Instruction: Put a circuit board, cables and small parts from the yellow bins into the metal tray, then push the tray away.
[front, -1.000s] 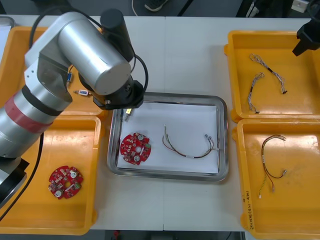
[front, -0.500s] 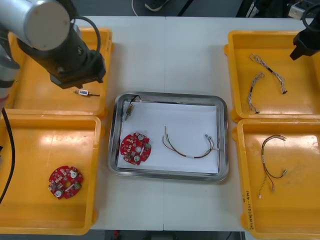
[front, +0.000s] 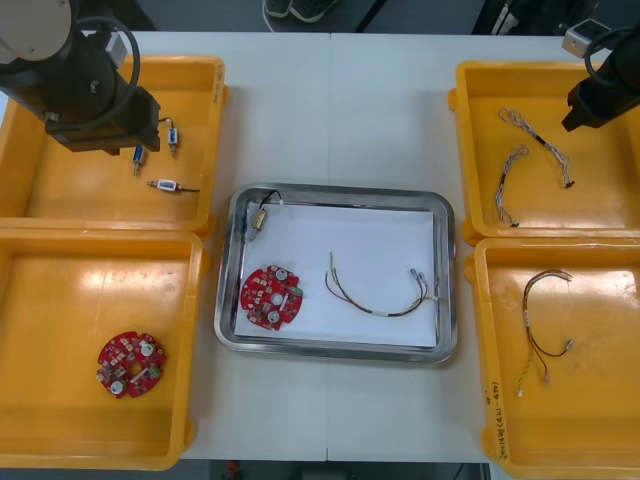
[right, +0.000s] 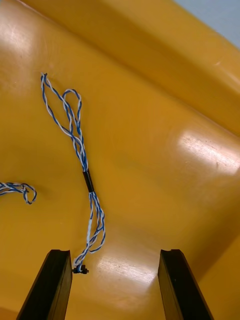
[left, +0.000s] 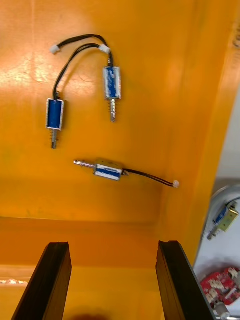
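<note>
The metal tray (front: 445, 290), white inside, holds a round red circuit board (front: 270, 296), a thin cable (front: 380, 292) and a small metal part (front: 260, 218) in its far-left corner. My left gripper (left: 114, 280) hangs open and empty over the far-left yellow bin (front: 60, 185). Three small metal parts (left: 109, 170) with black leads lie beyond its fingers. My right gripper (right: 115, 285) is open over the far-right yellow bin (front: 600, 200). A twisted blue and white cable (right: 80, 155) lies just ahead of its fingers, its end near the left finger (right: 50, 285).
A second red circuit board (front: 131, 363) lies in the near-left bin (front: 60, 300). The near-right bin (front: 600, 400) holds a thin dark and yellow cable (front: 540, 330). Another twisted cable (front: 510, 185) lies in the far-right bin. Bare table stretches beyond the tray.
My left arm has drawn back from the tray's far-left corner to the far-left bin, leaving the small metal part in the tray. The right gripper has shifted slightly inward over its bin.
</note>
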